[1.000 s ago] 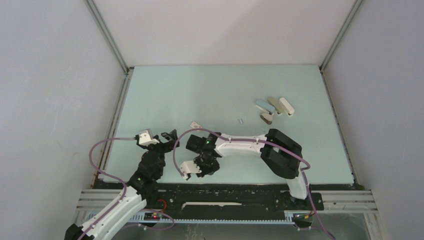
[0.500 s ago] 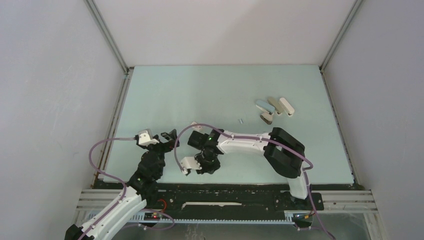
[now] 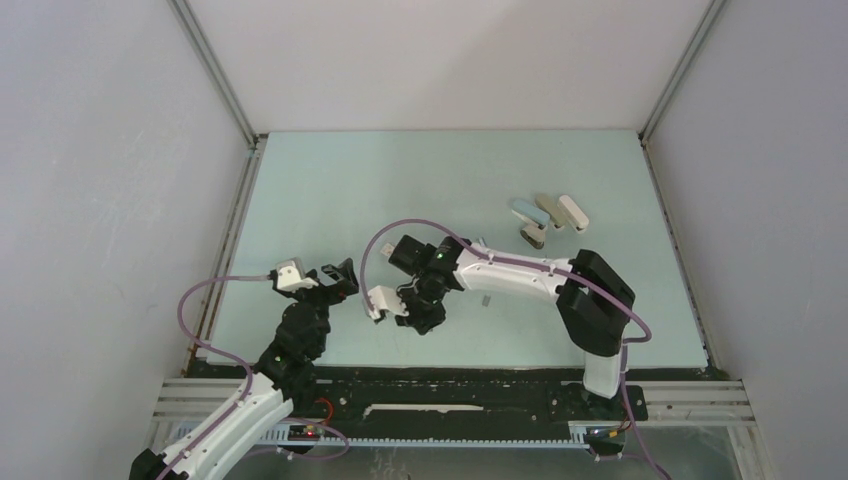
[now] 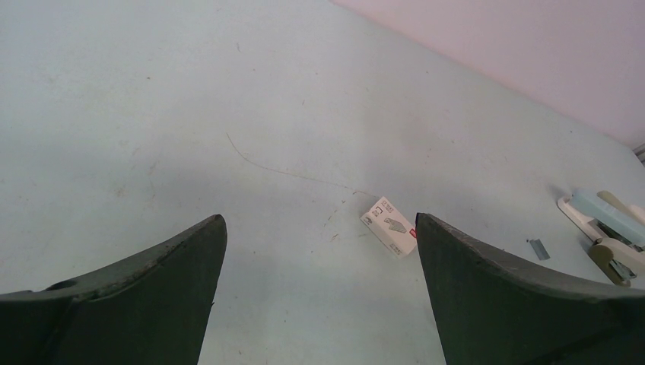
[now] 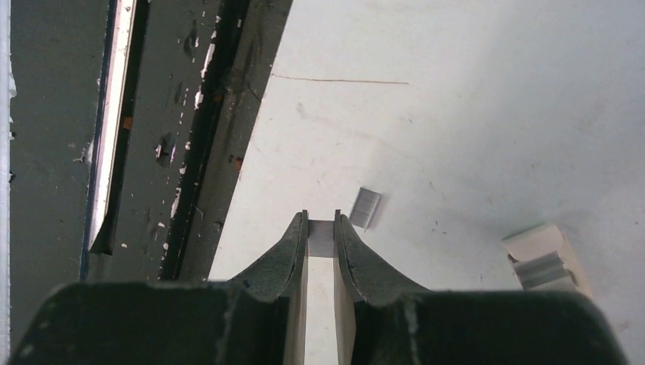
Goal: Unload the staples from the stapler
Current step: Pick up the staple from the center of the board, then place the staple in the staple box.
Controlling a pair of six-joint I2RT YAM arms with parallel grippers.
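Right wrist view: right hand (image 5: 321, 217) pinches grey ridged staples (image 5: 321, 239) (left hand (image 4: 319, 220) spread wide).

Pale-green table (image 3: 400, 180), plain white walls (image 3: 100, 150)

- The left arm (image 3: 285, 350) rises from its base at the near left corner and leans forward over the near edge of the surface.
- The left hand (image 4: 319, 219) hangs above the surface with its two dark fingers spread wide apart and nothing between them.
- The right arm (image 3: 520, 275) bends at the elbow on the right, and its forearm stretches leftward toward the middle.
- The right hand (image 5: 321, 217) points down near the front edge, its fingers drawn close on a short strip of the staples (image 5: 321, 239).
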